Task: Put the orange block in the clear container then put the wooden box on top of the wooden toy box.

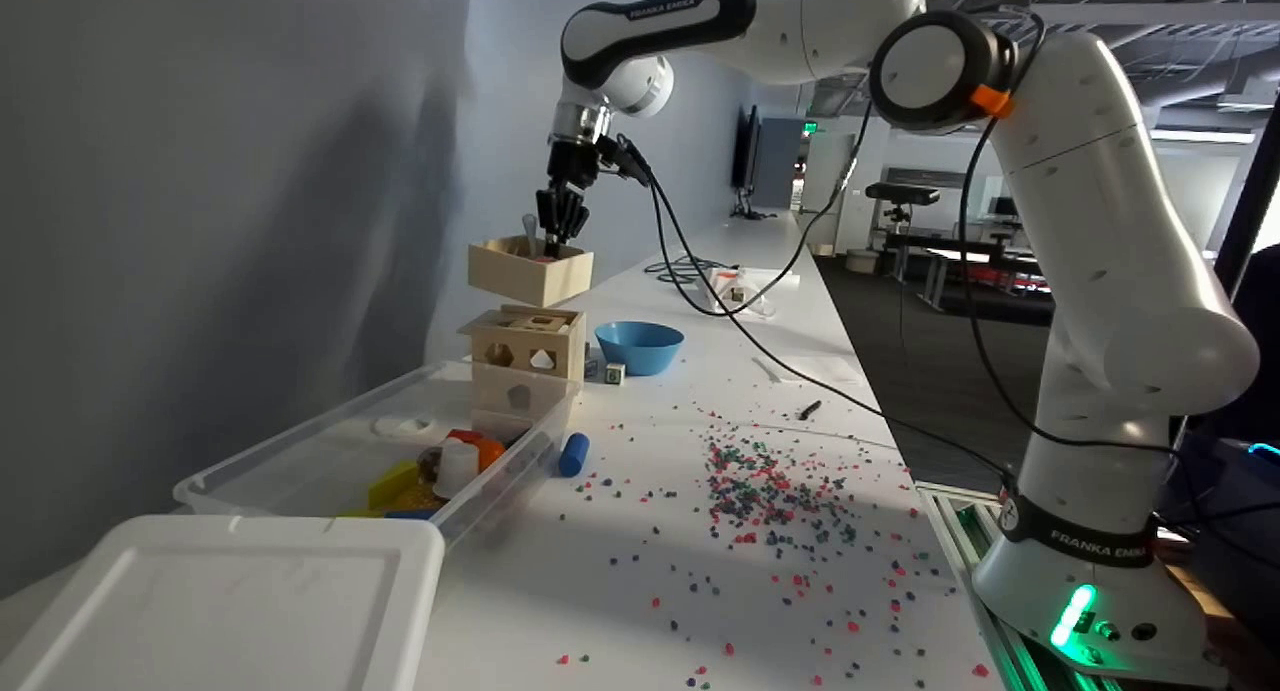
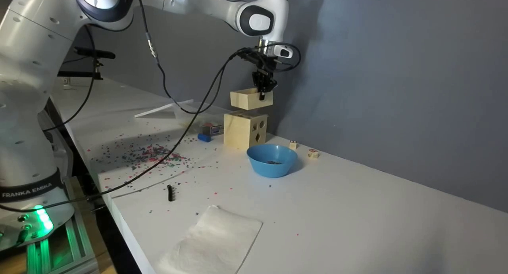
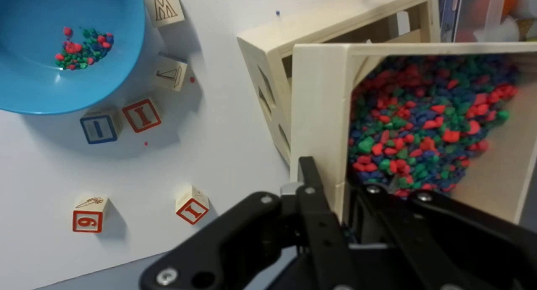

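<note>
White lid (image 1: 230, 611) nearest in an exterior view, by clear container (image 1: 500, 481). Blue bowl (image 2: 270, 169), letter blocks (image 3: 142, 115) near wooden toy box (image 2: 240, 131). Above it, jaws clamped on one wall of wooden box (image 1: 515, 276).

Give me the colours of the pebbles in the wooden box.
The pebbles in the wooden box are red, green and dark blue, clearest in the wrist view.

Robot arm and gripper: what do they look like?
The arm is glossy white with rounded segments, dark joint rings and FRANKA EMIKA lettering; a green light glows at its base. Black cables hang from it. The gripper is black, with narrow fingers and silver screws.
</note>
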### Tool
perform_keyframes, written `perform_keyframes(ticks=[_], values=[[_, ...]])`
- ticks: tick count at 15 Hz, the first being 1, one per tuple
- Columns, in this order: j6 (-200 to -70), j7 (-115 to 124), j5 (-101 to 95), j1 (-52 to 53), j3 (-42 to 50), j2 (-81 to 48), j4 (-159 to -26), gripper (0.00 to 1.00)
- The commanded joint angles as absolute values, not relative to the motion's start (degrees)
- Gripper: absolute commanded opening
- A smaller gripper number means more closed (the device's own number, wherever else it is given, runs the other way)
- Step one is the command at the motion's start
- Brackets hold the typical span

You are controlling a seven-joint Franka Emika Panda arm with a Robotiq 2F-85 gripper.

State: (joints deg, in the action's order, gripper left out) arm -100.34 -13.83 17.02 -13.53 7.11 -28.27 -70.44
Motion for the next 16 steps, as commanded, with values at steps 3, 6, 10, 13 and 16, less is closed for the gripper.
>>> perform_keyframes(ticks=[3, 6, 10, 13, 16], values=[[-98.0, -12.4, 16.2, -14.6, 5.4, -29.8, -66.6, 0.04], [-97.5, -12.4, 16.0, -14.5, 5.1, -31.1, -65.8, 0.04], [-97.3, -12.3, 16.2, -14.6, 4.5, -32.5, -65.4, 0.04], [-97.3, -11.5, 15.9, -14.7, 4.6, -33.0, -65.3, 0.12], [-97.3, -10.3, 15.8, -14.9, 4.9, -32.6, -65.4, 0.46]])
